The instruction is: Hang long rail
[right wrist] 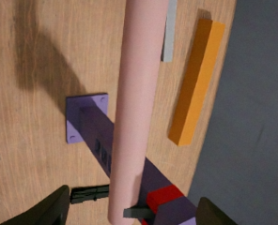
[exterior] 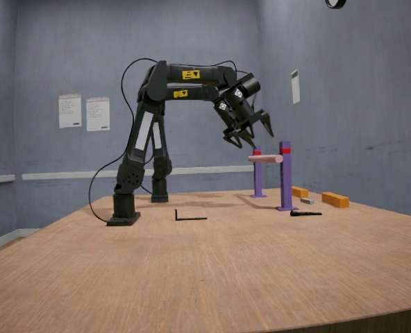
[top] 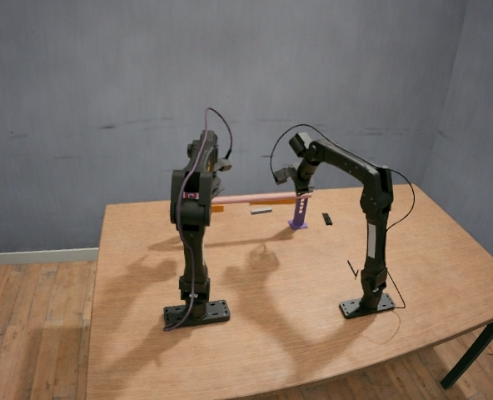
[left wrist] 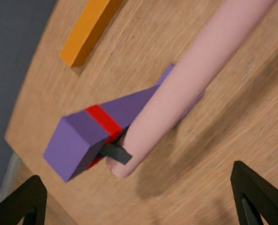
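The long pink rail [top: 260,198] [exterior: 266,158] [left wrist: 195,80] [right wrist: 139,94] lies level between two purple posts, the near one [top: 301,212] [exterior: 285,179] [right wrist: 99,136] and the far one [exterior: 257,175] [left wrist: 78,145]. At each end a dark hook [left wrist: 115,152] [right wrist: 136,212] reaches into the post by the red mark [left wrist: 103,122] [right wrist: 164,197] [exterior: 285,150]. My left gripper [left wrist: 135,178] [exterior: 241,140] is open wide above the rail's end, clear of it. My right gripper [right wrist: 133,201] [top: 302,189] [exterior: 259,130] is open above the other end, not touching it. In the top view the left arm hides the far post.
Two orange blocks [exterior: 299,191] [exterior: 334,199] [right wrist: 197,80] [left wrist: 89,30] and a grey block [top: 261,211] [exterior: 307,200] [right wrist: 168,33] lie behind the posts. A black bar [top: 326,218] [exterior: 305,213] lies by the near post. A black L-shaped piece [exterior: 189,218] lies near the right arm's base.
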